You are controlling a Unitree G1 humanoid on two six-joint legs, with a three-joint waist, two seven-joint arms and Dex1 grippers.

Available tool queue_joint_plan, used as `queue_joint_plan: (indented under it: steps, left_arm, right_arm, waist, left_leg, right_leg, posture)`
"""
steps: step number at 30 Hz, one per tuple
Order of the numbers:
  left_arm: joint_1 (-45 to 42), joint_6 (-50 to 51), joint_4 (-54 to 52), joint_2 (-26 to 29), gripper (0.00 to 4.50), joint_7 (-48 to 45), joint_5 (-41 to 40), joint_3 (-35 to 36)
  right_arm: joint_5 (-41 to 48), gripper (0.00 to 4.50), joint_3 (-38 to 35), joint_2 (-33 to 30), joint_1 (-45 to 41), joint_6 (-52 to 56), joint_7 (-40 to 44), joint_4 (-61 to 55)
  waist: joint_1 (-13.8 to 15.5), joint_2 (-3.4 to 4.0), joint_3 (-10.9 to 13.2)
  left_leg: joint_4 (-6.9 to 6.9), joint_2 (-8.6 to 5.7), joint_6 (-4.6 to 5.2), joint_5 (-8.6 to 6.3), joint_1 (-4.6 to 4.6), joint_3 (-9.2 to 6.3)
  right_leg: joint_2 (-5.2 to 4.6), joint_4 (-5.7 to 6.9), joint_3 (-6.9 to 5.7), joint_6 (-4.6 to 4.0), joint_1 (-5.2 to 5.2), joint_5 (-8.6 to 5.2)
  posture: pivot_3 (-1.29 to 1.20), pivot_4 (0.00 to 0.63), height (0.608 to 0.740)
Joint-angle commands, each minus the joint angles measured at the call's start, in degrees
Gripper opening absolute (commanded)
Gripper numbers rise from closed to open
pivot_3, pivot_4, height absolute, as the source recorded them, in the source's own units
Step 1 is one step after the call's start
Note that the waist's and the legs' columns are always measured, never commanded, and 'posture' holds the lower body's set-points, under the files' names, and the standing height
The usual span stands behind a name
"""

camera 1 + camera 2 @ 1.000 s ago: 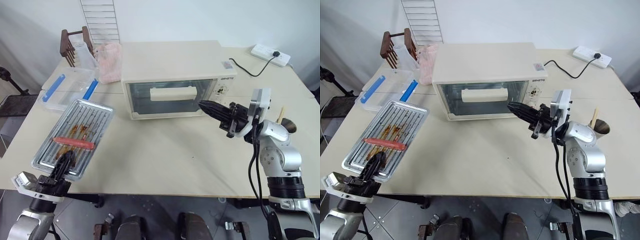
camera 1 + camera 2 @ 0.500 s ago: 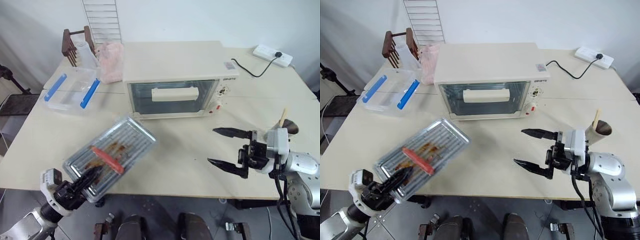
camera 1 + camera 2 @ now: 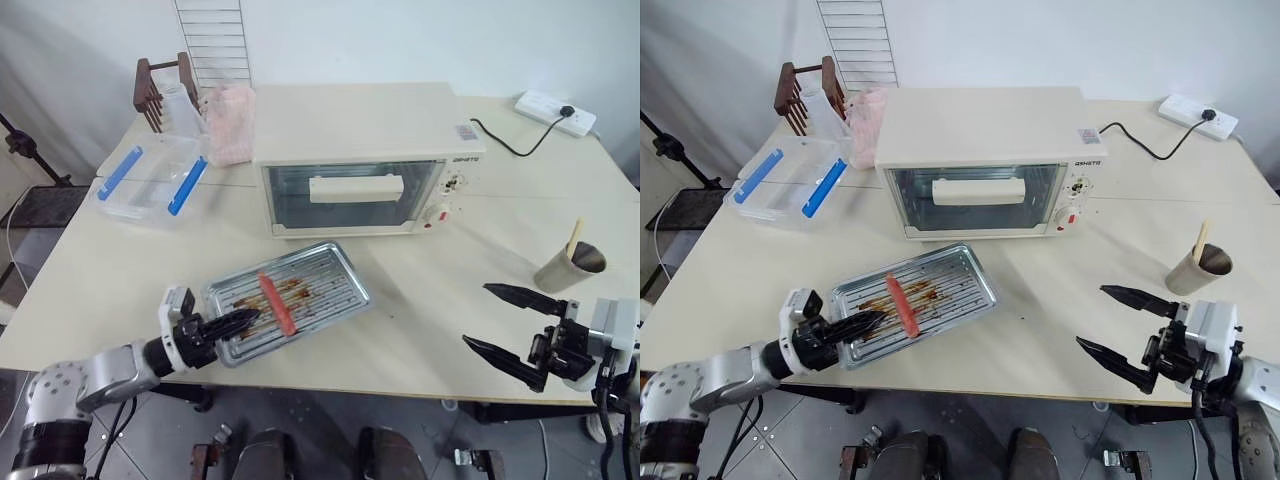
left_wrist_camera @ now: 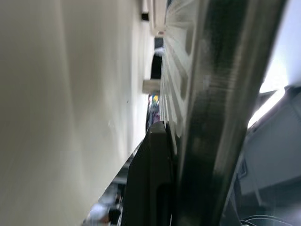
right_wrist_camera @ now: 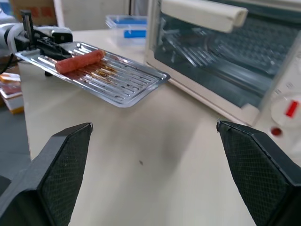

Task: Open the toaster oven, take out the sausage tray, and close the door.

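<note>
The cream-white toaster oven (image 3: 365,140) stands at the back middle of the table, its glass door (image 3: 355,195) closed with the bar handle (image 3: 357,188) across it. In front of it the silver sausage tray (image 3: 300,295) lies at a slant low over the table, one red sausage (image 3: 276,302) across its ribs. My left gripper (image 3: 245,319) is shut on the tray's near left edge. My right gripper (image 3: 477,315) hangs open and empty at the table's front right edge, pointing towards the tray (image 5: 108,77) and the oven (image 5: 225,66).
A clear plastic box with blue clips (image 3: 150,180) sits at the back left, beside a wooden rack (image 3: 160,88) and a pink bundle (image 3: 230,125). A metal cup with a stick (image 3: 568,266) stands at the right. A power strip (image 3: 555,106) and black cord lie at the back right.
My left gripper has swung the tray from the table's left edge to the front of the oven. My right gripper has drawn back from the oven's front to the front right edge and opened wide.
</note>
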Motion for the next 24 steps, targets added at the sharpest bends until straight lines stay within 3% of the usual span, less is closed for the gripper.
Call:
queue_joint_plan:
  steps: [1,11,15,24]
  left_arm:
    - [-6.4,3.1,2.9,-1.5,0.00,-1.1,5.2,-5.0]
    - [-19.4,5.4,7.7,-9.5,0.00,-7.1,27.4,-9.2]
    - [-21.1,5.3,7.3,-11.6,0.94,-9.9,34.5,-9.9]
    - [-23.5,0.4,2.3,-15.5,3.67,-18.3,47.5,-11.9]
  right_arm:
    - [0.5,4.42,-3.9,0.1,2.8,-1.8,-0.6,-2.5]
    - [0.7,4.42,-6.7,1.4,9.0,-3.3,-2.5,-5.7]
    - [1.1,4.50,-7.4,1.6,10.1,-3.4,-3.2,-6.6]
    - [1.3,4.50,-8.8,1.7,12.3,-3.4,-3.3,-7.5]
  waist:
    - [0.7,0.01,0.0]
    - [3.1,0.40,-0.2]
    - [3.5,0.41,-0.2]
    - [3.7,0.41,-0.2]
  left_leg:
    - [0.03,-0.01,0.01,0.00,0.00,0.01]
    - [0.04,-0.40,0.16,0.09,0.00,-0.05]
    - [0.04,-0.42,-0.01,-0.03,0.03,-0.11]
    - [0.00,-0.50,0.06,-0.08,0.02,-0.22]
  right_leg:
    - [0.00,0.01,0.00,0.01,0.00,0.00]
    - [-0.15,-0.31,0.20,0.56,0.21,0.30]
    - [-0.18,-0.57,0.15,0.71,0.39,0.40]
    - [-0.24,-1.01,0.03,0.88,0.67,0.52]
  posture:
    - [0.00,0.150,0.740]
    - [0.00,0.150,0.740]
    - [0.00,0.150,0.740]
    - [0.00,0.150,0.740]
